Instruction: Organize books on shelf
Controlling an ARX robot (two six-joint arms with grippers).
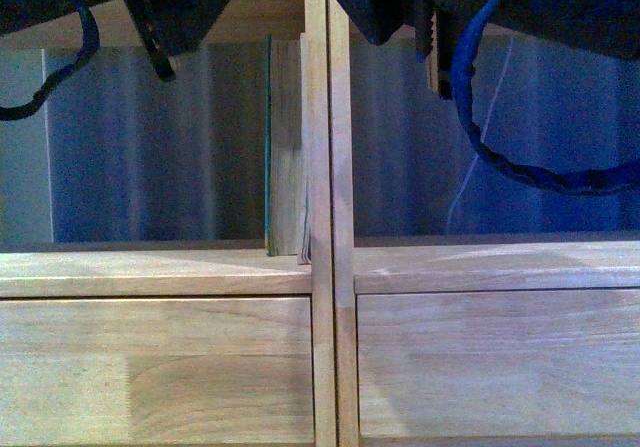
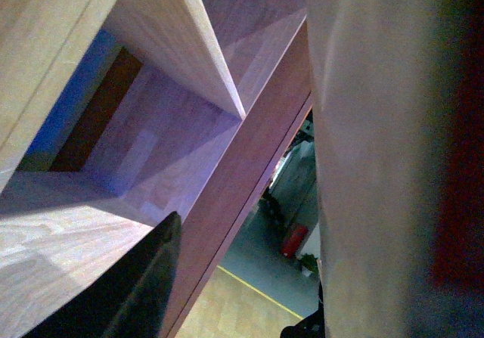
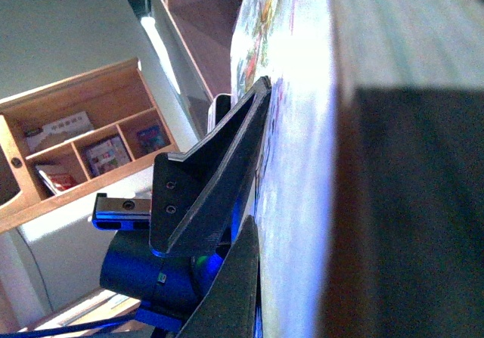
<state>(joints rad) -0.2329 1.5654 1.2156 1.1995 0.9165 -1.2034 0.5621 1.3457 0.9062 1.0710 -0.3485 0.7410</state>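
While the teal book (image 1: pixel 285 157) stands against the divider (image 1: pixel 330 167), right end effector (image 1: pixel 435 57) grips a thin paperback

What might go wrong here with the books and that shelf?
1. The teal book stands alone against the divider; a bump from an arm might topple it leftward.
2. Pincer fingers lie flat along the thin paperback; it may slip or bend.
3. The blue cable loops low before the shelf and might snag.
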